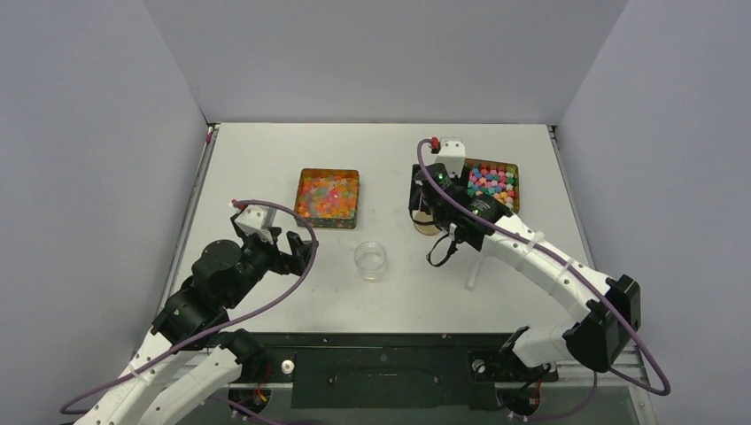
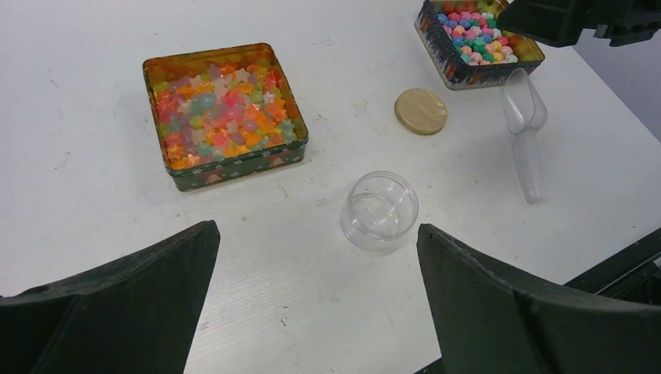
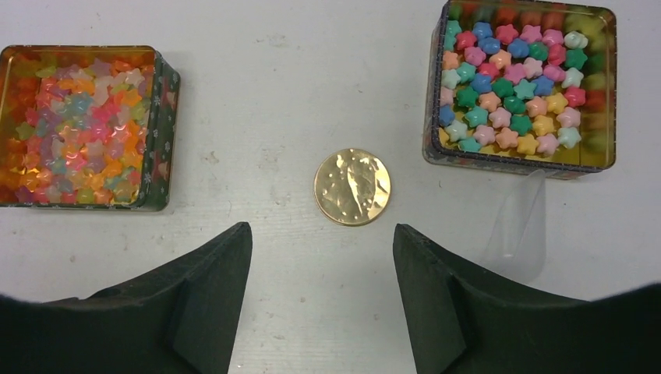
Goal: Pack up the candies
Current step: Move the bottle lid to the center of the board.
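The white table (image 1: 266,159) carries everything. The left gripper (image 2: 316,231) hovers over its near-left part, jaws spread wide and empty. The right gripper (image 3: 321,230) hangs above the gold lid (image 3: 352,187), jaws apart and gripping nothing. Farther back sit two square tins, the left tin (image 2: 234,167) and the right tin (image 3: 507,162). A clear scoop (image 2: 524,117) lies just beside the right tin, and a clear jar (image 2: 379,210) (open-topped, upright) stands nearer the arms. The glossy candies (image 2: 222,109) fill the left tin; the opaque candies (image 3: 507,86) lie in the right one.

A white table (image 1: 266,159) boxed in by plain pale walls (image 1: 372,53).
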### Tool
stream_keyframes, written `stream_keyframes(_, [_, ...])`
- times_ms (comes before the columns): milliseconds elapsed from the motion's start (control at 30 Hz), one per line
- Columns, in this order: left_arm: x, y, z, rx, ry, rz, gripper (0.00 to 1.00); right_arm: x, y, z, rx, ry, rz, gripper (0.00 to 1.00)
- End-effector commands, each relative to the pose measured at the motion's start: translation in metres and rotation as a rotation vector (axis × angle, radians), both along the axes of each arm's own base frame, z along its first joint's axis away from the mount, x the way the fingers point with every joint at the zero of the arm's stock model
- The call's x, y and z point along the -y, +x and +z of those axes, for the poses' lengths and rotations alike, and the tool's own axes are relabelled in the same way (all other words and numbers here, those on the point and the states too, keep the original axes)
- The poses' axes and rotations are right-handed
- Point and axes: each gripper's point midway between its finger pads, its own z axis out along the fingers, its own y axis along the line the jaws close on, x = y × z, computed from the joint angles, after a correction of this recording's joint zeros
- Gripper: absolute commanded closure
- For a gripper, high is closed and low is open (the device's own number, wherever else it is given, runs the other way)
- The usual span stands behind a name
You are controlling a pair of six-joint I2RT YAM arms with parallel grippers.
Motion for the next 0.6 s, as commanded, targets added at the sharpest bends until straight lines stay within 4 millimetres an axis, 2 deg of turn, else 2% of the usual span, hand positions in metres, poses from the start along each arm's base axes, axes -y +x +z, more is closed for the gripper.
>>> stream_keyframes(0, [0.0, -0.001, 0.01, 0.031, -0.032, 0.0, 0.04, -0.012, 0.018, -0.001, -0.036, 0.021, 0.038, 0.41])
stream_keyframes(133, [-0.002, -0.002, 0.012, 0.039, -0.038, 0.002, 0.04, -0.013, 0.037, -0.017, -0.08, 0.004, 0.031, 0.47])
stream_keyframes(400, [-0.003, -0.002, 0.012, 0.042, -0.038, 0.004, 0.04, -0.009, 0.082, -0.046, -0.149, 0.009, -0.011, 0.46])
stream_keyframes(567, [-0.003, -0.002, 0.013, 0.043, -0.038, 0.006, 0.04, -0.01, 0.102, -0.075, -0.216, 0.004, -0.022, 0.46])
